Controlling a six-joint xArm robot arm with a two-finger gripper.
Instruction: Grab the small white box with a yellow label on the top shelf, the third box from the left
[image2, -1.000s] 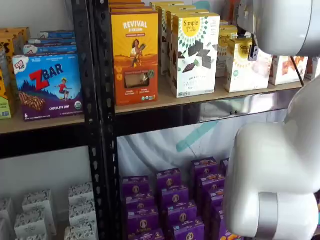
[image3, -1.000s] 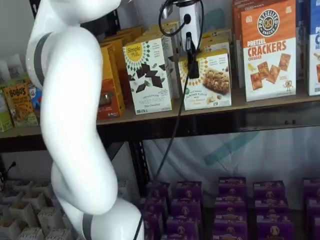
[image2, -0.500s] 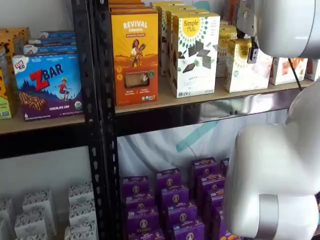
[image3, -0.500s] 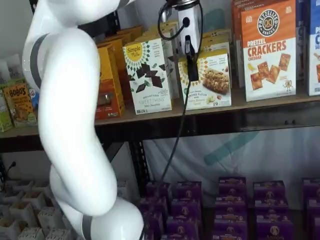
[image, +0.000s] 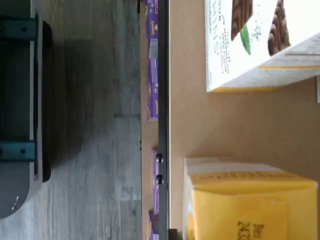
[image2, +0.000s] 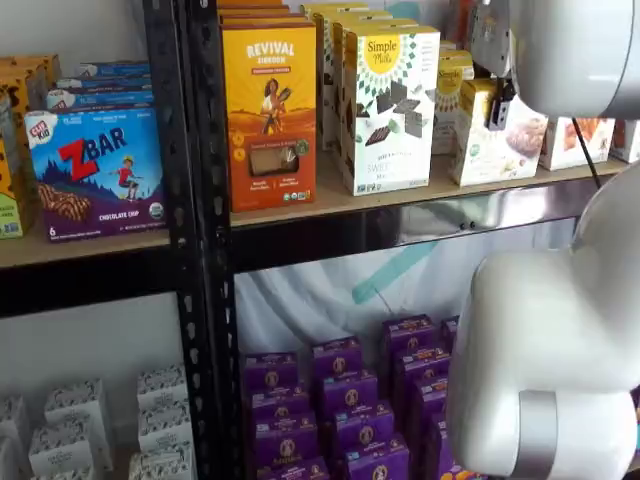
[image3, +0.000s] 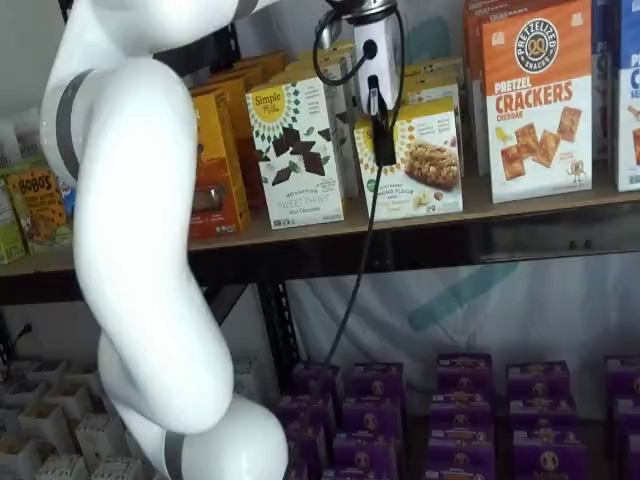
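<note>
The small white box (image3: 425, 165) with a yellow top stands on the top shelf (image3: 400, 245), right of the taller white box with chocolate pieces (image3: 295, 150). It shows in both shelf views and sits turned and slightly tilted (image2: 495, 140). My gripper (image3: 384, 148) comes down from above, and one black finger lies against the box's front face. It also shows in a shelf view (image2: 497, 112). It looks shut on the box, and the other finger is hidden behind it. In the wrist view the box's yellow top (image: 250, 210) is close below the camera.
An orange Revival box (image2: 268, 115) stands left of the taller white box (image2: 390, 110). Orange pretzel cracker boxes (image3: 535, 100) stand to the right. Purple boxes (image3: 460, 410) fill the lower shelf. The black rail (image: 163, 100) edges the board. My white arm (image3: 140, 250) blocks much of the view.
The gripper has come down a little further over the small white box. The box has turned and tilted slightly, so more of its snack picture shows.
</note>
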